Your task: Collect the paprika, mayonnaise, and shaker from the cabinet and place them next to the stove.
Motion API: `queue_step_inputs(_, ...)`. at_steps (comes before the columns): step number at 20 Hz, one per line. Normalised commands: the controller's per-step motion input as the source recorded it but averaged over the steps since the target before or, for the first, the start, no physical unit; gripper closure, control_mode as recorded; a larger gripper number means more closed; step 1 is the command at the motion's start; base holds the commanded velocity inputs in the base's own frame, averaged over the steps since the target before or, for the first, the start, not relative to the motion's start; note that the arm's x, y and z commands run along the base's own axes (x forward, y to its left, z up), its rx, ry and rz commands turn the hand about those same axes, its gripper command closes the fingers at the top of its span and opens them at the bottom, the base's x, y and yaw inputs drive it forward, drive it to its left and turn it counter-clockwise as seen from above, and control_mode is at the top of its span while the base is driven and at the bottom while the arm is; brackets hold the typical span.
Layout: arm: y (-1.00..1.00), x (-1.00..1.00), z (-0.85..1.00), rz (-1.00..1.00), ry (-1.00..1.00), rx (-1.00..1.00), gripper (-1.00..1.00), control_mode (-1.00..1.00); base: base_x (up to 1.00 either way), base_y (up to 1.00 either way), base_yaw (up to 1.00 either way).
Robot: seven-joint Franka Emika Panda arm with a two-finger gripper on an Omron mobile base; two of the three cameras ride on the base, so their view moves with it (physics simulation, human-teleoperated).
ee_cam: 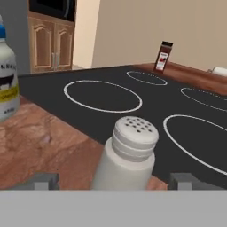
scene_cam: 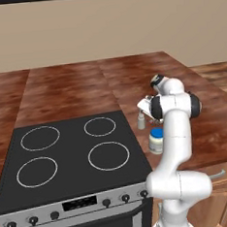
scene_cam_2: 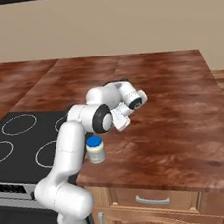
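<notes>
The small grey-white shaker (ee_cam: 128, 153) stands upright on the brown counter just right of the stove (scene_cam: 65, 153). My gripper (ee_cam: 114, 181) is open, with one fingertip on each side of the shaker and clear of it. In the left base view the gripper (scene_cam: 142, 112) hangs just above the shaker (scene_cam: 141, 121). The blue-lidded mayonnaise (scene_cam: 156, 140) jar stands on the counter a little nearer the front edge; it also shows as mayonnaise (scene_cam_2: 95, 149) and mayonnaise (ee_cam: 6, 84). The paprika (ee_cam: 163, 56) bottle stands upright on the counter across the stove. The cabinet is in view.
The brown counter (scene_cam: 204, 127) runs on behind and to the right of the stove, up to a beige wall. Lower wooden cabinets (scene_cam_2: 161, 202) with silver handles sit under the counter's front edge. My white arm (scene_cam: 176, 144) rises beside the mayonnaise.
</notes>
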Motion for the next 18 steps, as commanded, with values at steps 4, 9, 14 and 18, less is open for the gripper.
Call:
queue_step_inputs(4,-0.06,0.00,0.72,0.00,-0.05,0.00,-1.00,-1.00,0.00,0.00,0.00)
queue_step_inputs(9,-0.03,-0.13,0.87,0.00,-0.11,0.00,-1.00,-1.00,0.00,0.00,0.00)
queue_step_inputs(14,0.00,-0.59,0.93,-0.02,-0.19,0.00,-1.00,-1.00,0.00,0.00,0.00)
queue_step_inputs(18,0.07,-0.93,0.81,-0.05,-0.21,0.00,-1.00,-1.00,0.00,0.00,0.00)
